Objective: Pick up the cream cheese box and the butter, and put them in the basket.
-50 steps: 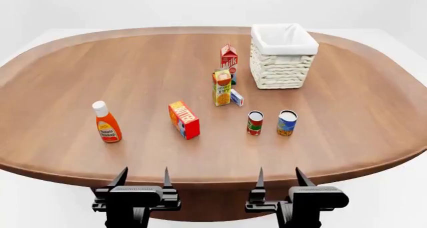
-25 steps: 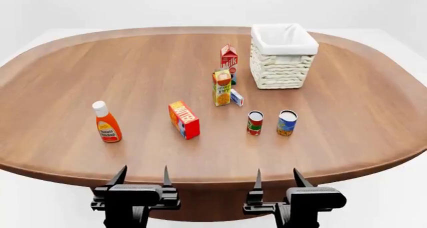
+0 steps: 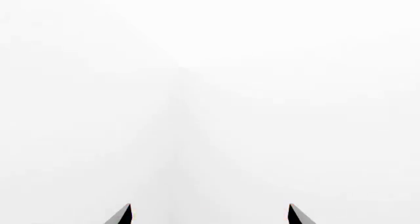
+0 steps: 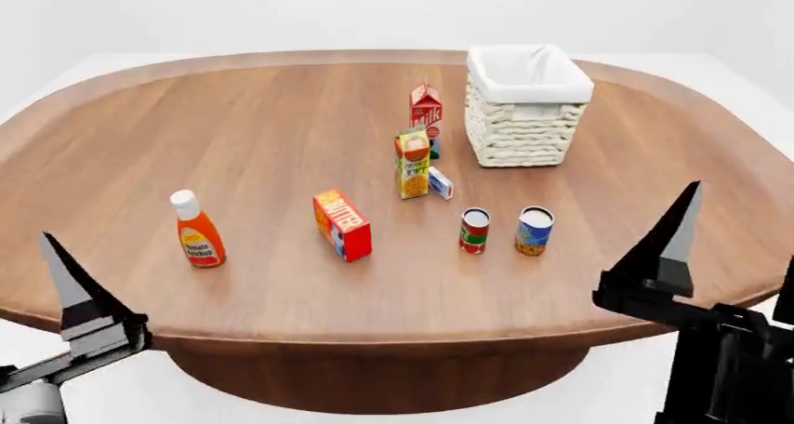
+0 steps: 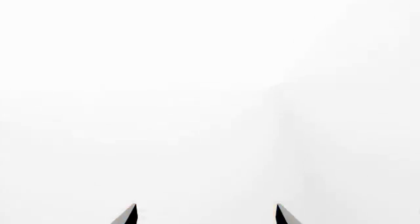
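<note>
Butter [image 4: 342, 223] well beyond both pincers.

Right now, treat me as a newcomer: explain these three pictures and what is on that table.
A simulated two-armed robot. The head view looks down on a wooden table. Its left claw and right claw are open and empty. The two wrist cameras show only white space and the claw tips. On the table: the white basket, the butter, the small cream cheese box beside an orange juice carton, a milk carton, two cans and a ketchup bottle. Nothing is held.
</note>
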